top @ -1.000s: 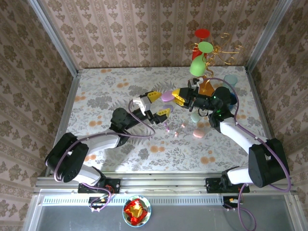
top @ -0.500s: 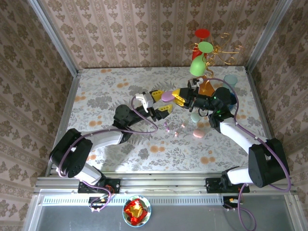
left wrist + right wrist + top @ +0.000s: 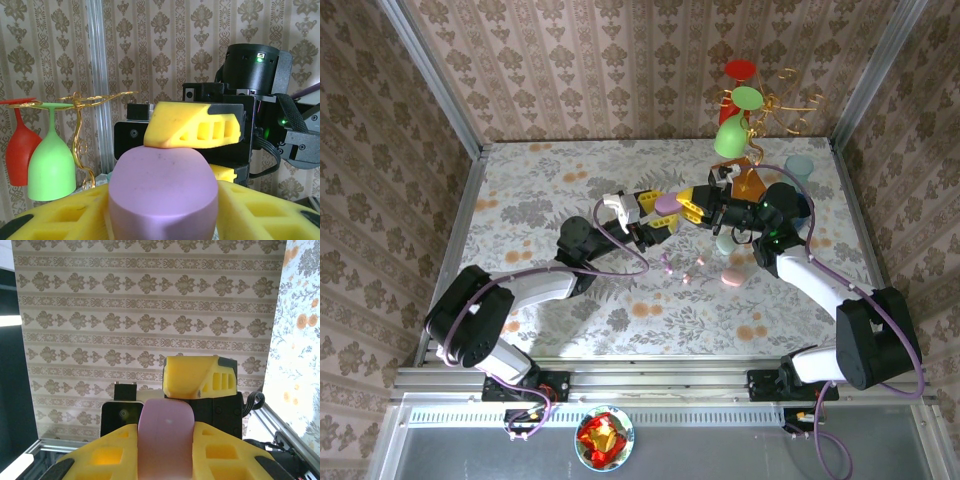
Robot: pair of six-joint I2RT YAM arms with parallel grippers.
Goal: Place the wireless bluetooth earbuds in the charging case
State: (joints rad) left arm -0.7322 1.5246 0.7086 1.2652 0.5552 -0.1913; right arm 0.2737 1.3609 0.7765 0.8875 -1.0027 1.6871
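Two tools now meet on one lilac case (image 3: 667, 202), held in the air above the worktop (image 3: 540, 190). Your left tool (image 3: 655, 212) was spread wide and short of the case a second ago. It has since come in, and in its wrist view its yellow pads (image 3: 65, 220) stand on both sides of the case, still part open and not yet clamped on. Your right tool (image 3: 685, 203) is clenched on the same case from the far side, with one finger (image 3: 200, 127) on either side.

That reads as the start of a two-handed hold, probably to pry the lid open. The earbuds (image 3: 667, 266) lie loose on the worktop just below, near a pink case (image 3: 730, 277), so none are inserted yet.
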